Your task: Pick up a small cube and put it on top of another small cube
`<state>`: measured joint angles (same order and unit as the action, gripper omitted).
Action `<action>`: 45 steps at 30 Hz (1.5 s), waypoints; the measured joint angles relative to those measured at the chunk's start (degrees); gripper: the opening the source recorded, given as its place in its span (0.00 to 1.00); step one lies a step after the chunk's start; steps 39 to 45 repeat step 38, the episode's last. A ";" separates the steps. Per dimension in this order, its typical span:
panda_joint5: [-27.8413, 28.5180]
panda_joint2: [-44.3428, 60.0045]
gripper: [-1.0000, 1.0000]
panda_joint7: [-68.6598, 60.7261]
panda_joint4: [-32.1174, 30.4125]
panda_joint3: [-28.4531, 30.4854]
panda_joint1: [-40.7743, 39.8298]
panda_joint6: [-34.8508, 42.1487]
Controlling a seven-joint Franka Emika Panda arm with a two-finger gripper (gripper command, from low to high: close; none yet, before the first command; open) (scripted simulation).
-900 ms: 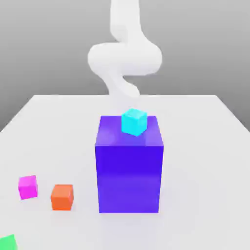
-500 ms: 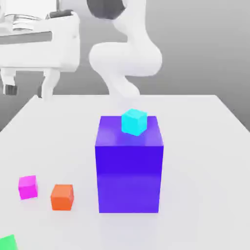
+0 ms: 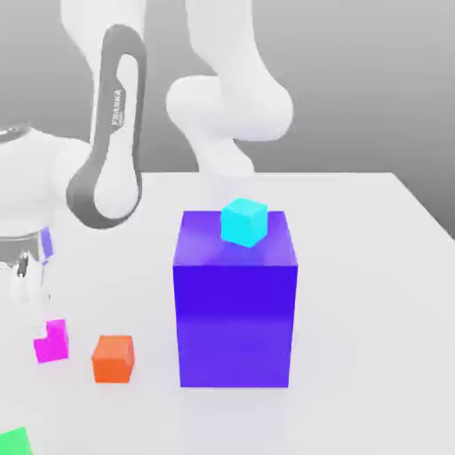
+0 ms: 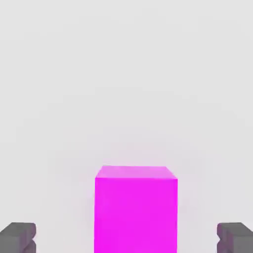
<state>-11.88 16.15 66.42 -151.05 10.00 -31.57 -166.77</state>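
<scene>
In the exterior view, four small cubes lie or stand about: one magenta cube (image 3: 55, 345), one orange cube (image 3: 113, 359), one green cube (image 3: 14, 443) and one cyan cube (image 3: 244, 222). The first three are on the white table (image 3: 355, 293), toward the exterior view's left; the cyan one sits on top of the single large blue block (image 3: 235, 311). The magenta cube is near the orange one, apart from it, and turned slightly askew. Being cubes, none has a long axis. One arm (image 3: 115, 133) reaches down at the exterior view's left, above the magenta cube.

In the hand view, one magenta cube lies between the two fingertips (image 4: 18, 237) of the gripper (image 4: 126, 238), a gap on each side. Its faces run square to them. The gripper is spread wide, grasping nothing.
</scene>
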 joint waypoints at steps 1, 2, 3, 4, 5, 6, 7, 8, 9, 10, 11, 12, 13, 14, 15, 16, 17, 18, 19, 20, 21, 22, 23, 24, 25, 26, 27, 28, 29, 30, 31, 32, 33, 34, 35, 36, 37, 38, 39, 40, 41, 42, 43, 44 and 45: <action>-1.08 2.05 0.50 -0.83 0.42 -1.48 -1.25 -1.63; -1.87 3.77 0.00 -1.45 0.78 -2.73 -2.34 -3.01; -1.87 3.77 0.00 -1.45 0.78 -2.73 -2.34 -3.01; -1.85 3.77 0.00 -1.43 0.78 -2.73 -2.34 -3.01; -1.83 3.77 0.00 -1.40 0.78 -2.74 -2.34 -3.03; -1.79 3.77 0.00 -1.36 0.78 -2.74 -2.35 -3.05; -1.75 3.77 0.00 -1.32 0.78 -2.75 -2.35 -3.07; -2.16 4.62 0.00 -1.65 0.97 -3.37 -2.90 -3.75; -1.87 4.03 0.00 -1.41 0.83 -3.00 -2.59 -3.27; -1.08 2.71 0.00 -0.80 0.53 -2.17 -1.94 -2.22; -0.01 1.02 0.00 0.03 0.16 -1.14 -1.16 -0.89; 1.50 -0.89 0.00 1.15 -0.26 -0.41 -0.76 0.58; 2.97 -2.90 0.00 2.27 -0.69 0.37 -0.32 2.11; 4.51 -4.95 0.00 3.42 -1.13 1.13 0.11 3.67; 5.84 -6.68 0.00 4.28 -1.26 1.59 0.39 5.22; 6.38 -6.80 0.00 4.03 -0.02 1.39 0.69 6.58; 6.67 -6.35 0.00 3.41 1.72 0.92 0.96 7.87; 6.89 -5.73 0.00 2.66 3.60 0.41 1.27 9.14; 7.08 -4.99 0.00 1.86 5.58 -0.18 1.57 10.40; 7.32 -4.21 0.00 1.09 7.61 -0.76 1.89 11.65; 7.50 -3.41 0.00 0.24 9.65 -1.38 2.20 12.89; 7.75 -2.60 0.00 -0.57 11.71 -1.98 2.55 14.12; 7.94 -1.78 0.00 -1.41 13.77 -2.59 2.91 15.36; 8.17 -0.97 0.00 -2.22 15.84 -3.21 3.26 16.59; 8.41 -0.15 0.00 -3.03 17.91 -3.81 3.65 17.82; 8.67 0.66 0.00 -3.81 19.97 -4.41 4.07 19.03; 8.95 1.48 0.00 -4.62 22.04 -5.02 4.49 20.27; 9.23 2.29 0.00 -5.41 24.11 -5.54 5.01 21.50; 9.43 3.10 0.00 -6.27 26.18 -6.01 5.61 22.73; 9.70 3.92 0.00 -7.07 28.22 -6.53 6.16 23.90; 9.89 5.05 0.00 -7.71 29.80 -7.00 6.52 24.34; 9.90 6.65 0.00 -8.09 30.66 -7.26 6.70 23.58; 9.82 8.49 0.00 -8.34 31.16 -7.44 6.75 22.26; 9.71 10.45 0.00 -8.51 31.47 -7.55 6.76 20.60; 9.64 11.95 1.00 -8.61 31.65 -7.64 6.73 19.28; 9.63 11.95 1.00 -8.61 31.65 -7.64 6.73 19.28; 9.63 11.95 1.00 -8.61 31.65 -7.64 6.73 19.28; 9.63 11.95 1.00 -8.61 31.65 -7.64 6.73 19.28; 9.63 11.95 1.00 -8.61 31.65 -7.64 6.73 19.28; 9.63 11.95 1.00 -8.61 31.65 -7.64 6.73 19.28; 9.63 11.95 1.00 -8.61 31.65 -7.64 6.73 19.28; 9.63 11.95 1.00 -8.61 31.65 -7.64 6.73 19.28; 9.63 11.95 1.00 -8.61 31.65 -7.64 6.73 19.28; 9.63 11.95 1.00 -8.61 31.65 -7.64 6.73 19.28; 9.63 11.95 1.00 -8.61 31.65 -7.64 6.73 19.28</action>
